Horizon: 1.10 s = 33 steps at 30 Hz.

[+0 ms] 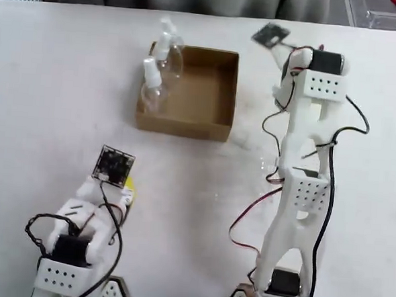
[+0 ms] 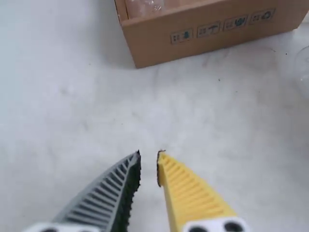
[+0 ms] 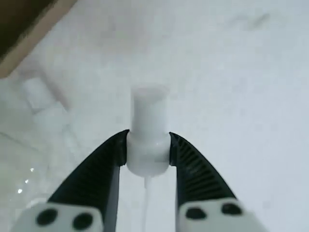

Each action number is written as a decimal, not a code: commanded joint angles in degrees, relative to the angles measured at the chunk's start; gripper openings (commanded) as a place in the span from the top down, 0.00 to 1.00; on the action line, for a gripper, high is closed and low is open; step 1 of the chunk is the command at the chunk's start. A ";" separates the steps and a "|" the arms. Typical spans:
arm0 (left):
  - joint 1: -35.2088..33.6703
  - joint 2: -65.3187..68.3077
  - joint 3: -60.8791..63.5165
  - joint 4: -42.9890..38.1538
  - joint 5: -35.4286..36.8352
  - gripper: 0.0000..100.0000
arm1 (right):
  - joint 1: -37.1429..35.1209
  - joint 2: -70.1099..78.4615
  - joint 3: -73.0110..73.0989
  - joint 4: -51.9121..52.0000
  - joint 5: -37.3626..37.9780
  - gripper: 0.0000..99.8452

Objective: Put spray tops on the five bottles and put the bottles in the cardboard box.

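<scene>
Right wrist view: spray top (image 3: 147, 130) between the right jaws

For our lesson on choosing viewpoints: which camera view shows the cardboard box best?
The high view: the whole open cardboard box, four walls and floor. The left wrist view shows one outer wall; the right wrist view just a corner.

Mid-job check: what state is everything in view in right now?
Brown cardboard box: upright, open-topped, three bottles inside.
Three clear plastic bottles: spray tops on, leaning against one box wall.
White spray top: clamped in the right gripper.
Left gripper: slightly open, empty.
</scene>
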 commanded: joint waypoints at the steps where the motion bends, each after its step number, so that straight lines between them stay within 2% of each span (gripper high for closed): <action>1: -0.48 -0.92 -0.18 0.00 -0.35 0.92 | -1.01 -3.56 -5.27 1.71 -12.48 0.98; 6: -0.48 -0.92 -0.18 0.00 -0.35 0.92 | -1.10 -11.30 -0.70 1.89 -16.97 0.98; 13: -0.48 -0.92 -0.18 0.00 -0.35 0.92 | -3.56 -31.78 23.56 1.80 -17.05 0.98; 17: -0.48 -0.92 -0.18 0.00 -0.26 0.92 | -8.04 -44.44 37.54 1.71 -18.20 0.98; 25: -0.48 -0.92 -0.18 0.00 -0.18 0.92 | -20.88 -60.18 54.86 1.10 -36.57 0.98; 33: -0.48 -0.92 -0.18 0.00 -0.09 0.92 | -34.15 -61.32 61.63 0.04 -60.84 0.98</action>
